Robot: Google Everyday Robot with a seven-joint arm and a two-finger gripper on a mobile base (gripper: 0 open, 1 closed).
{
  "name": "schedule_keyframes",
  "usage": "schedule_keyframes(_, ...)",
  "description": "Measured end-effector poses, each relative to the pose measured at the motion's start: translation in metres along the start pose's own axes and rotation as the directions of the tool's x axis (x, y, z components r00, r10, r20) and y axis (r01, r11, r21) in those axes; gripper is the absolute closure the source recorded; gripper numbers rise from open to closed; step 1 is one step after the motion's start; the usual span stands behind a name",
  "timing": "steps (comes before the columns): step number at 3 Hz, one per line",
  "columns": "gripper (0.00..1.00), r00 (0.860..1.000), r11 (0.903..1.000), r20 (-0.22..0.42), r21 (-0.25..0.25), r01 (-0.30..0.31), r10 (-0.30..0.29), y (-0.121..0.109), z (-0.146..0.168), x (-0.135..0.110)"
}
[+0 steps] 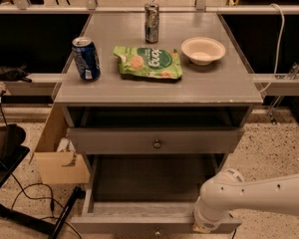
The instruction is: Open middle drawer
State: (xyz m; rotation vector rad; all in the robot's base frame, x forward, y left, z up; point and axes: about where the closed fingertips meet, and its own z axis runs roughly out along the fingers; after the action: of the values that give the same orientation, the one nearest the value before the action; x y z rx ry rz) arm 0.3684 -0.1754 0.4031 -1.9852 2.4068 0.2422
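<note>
The middle drawer is a grey drawer pulled far out toward me at the bottom of the view. Its empty inner floor shows, and its small round knob sits at the centre of the front. My white arm comes in from the lower right. Its wrist rests at the right end of this drawer's front edge. The gripper is below the wrist, mostly hidden by it. Above, a slimmer grey drawer front with its own knob stands just under the tabletop. The lowest drawer is hidden.
On the grey cabinet top stand a blue soda can, a green chip bag, a silver can and a white bowl. A cardboard box and cables lie on the floor at left.
</note>
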Motion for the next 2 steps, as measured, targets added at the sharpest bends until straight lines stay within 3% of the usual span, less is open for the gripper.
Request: schedule_keyframes(2,1.0,1.0,1.0,0.001,-0.008,-0.005,0.005,0.0025,0.0001,0.0018)
